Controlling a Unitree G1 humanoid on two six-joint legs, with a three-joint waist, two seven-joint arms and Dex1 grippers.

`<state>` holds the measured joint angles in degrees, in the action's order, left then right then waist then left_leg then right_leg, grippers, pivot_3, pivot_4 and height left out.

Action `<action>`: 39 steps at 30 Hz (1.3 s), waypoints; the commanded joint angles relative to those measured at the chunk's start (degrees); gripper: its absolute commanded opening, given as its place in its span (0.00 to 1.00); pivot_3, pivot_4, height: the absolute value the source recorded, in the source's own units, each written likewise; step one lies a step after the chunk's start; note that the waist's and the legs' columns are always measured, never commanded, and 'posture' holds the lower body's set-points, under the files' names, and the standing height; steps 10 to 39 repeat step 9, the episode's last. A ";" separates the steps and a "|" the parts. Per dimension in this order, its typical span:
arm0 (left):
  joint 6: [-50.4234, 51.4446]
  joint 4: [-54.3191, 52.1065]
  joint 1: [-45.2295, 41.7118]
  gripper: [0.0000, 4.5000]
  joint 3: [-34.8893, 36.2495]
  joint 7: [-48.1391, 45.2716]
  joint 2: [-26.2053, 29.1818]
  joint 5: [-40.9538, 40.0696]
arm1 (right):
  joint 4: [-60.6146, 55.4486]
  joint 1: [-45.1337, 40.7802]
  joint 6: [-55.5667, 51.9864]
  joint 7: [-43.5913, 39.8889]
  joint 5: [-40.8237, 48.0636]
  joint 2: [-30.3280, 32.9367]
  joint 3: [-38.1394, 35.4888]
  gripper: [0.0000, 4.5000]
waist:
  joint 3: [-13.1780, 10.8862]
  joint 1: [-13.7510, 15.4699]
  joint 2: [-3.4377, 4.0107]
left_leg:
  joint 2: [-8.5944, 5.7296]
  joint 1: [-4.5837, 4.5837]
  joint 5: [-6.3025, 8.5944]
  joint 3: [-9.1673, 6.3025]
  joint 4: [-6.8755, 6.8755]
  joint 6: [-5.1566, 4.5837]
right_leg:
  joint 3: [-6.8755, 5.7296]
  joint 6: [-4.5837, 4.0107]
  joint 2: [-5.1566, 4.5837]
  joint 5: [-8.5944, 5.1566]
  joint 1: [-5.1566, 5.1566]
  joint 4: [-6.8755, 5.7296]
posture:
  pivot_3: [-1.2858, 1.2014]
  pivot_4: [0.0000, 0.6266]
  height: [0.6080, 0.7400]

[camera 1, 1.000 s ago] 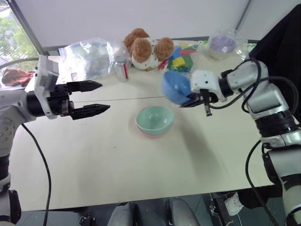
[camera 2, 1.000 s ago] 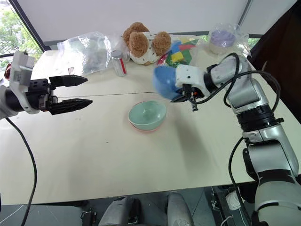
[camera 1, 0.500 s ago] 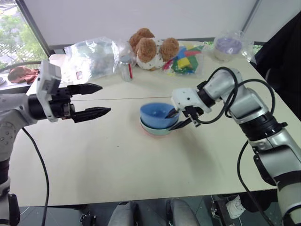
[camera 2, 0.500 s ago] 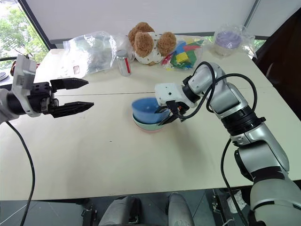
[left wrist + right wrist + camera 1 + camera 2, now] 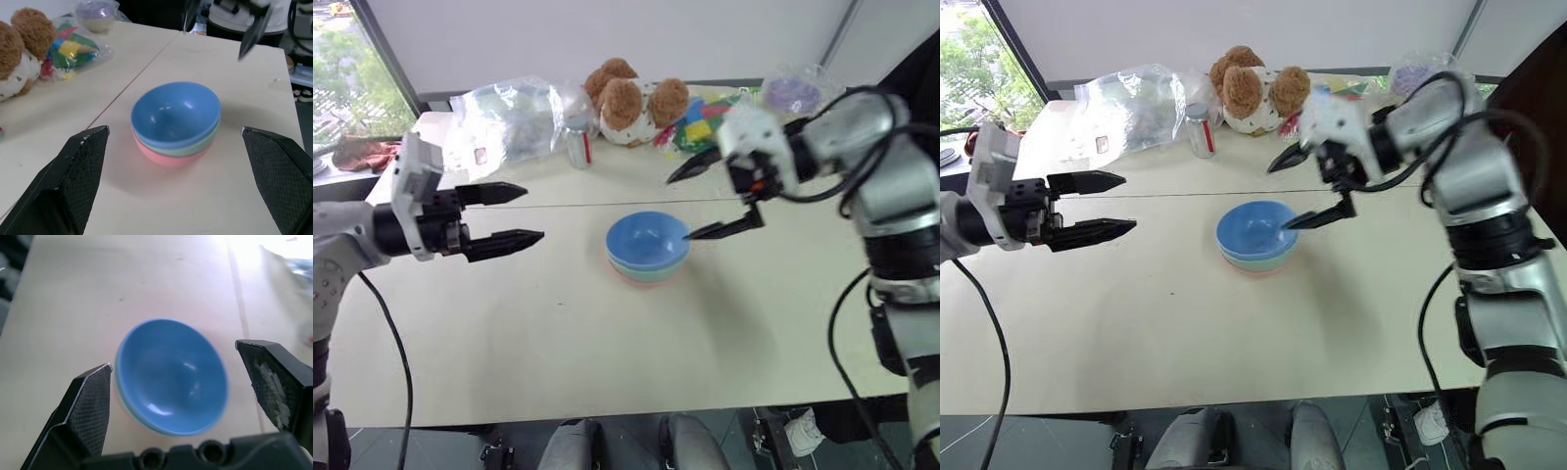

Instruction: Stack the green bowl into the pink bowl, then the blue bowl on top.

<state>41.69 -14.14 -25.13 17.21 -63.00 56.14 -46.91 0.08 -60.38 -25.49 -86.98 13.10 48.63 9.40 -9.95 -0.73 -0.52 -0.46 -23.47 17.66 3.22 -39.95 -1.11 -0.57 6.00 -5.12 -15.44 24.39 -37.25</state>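
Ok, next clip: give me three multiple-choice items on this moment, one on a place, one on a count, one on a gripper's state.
1. Where is the blue bowl?
A. Nested on top of the green bowl and pink bowl
B. Beside the teddy bear
C. Inside the right gripper

2. How many bowls form the stack?
A. One
B. Two
C. Three

3. What state is the right gripper in?
A. Shut on the blue bowl
B. Open, above the stack
C. Shut, resting on the table

Answers:
1. A, green and pink rims show beneath it in the left wrist view.
2. C, blue, green and pink layers are visible.
3. B, its fingers are spread apart, clear of the bowl.
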 commanded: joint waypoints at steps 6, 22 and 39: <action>0.38 -3.82 4.24 1.00 2.61 -0.73 2.38 -0.54 | -18.03 17.21 -20.36 9.45 13.27 8.43 -16.92 0.99 | -0.01 -0.34 0.03 | 0.00 0.00 0.00 -0.01 0.05 -0.01 | 0.01 -0.01 -0.08 0.00 0.00 0.01 | 0.52 0.24 1.00; 0.77 -4.31 5.27 1.00 3.41 -0.66 2.56 -1.13 | -21.55 21.63 -23.93 12.84 15.82 9.40 -20.09 0.99 | 0.00 -0.37 0.04 | 0.01 0.03 0.02 -0.03 0.08 -0.04 | 0.03 -0.02 -0.08 0.00 0.02 -0.01 | 0.52 0.24 1.00; 0.77 -4.31 5.27 1.00 3.41 -0.66 2.56 -1.13 | -21.55 21.63 -23.93 12.84 15.82 9.40 -20.09 0.99 | 0.00 -0.37 0.04 | 0.01 0.03 0.02 -0.03 0.08 -0.04 | 0.03 -0.02 -0.08 0.00 0.02 -0.01 | 0.52 0.24 1.00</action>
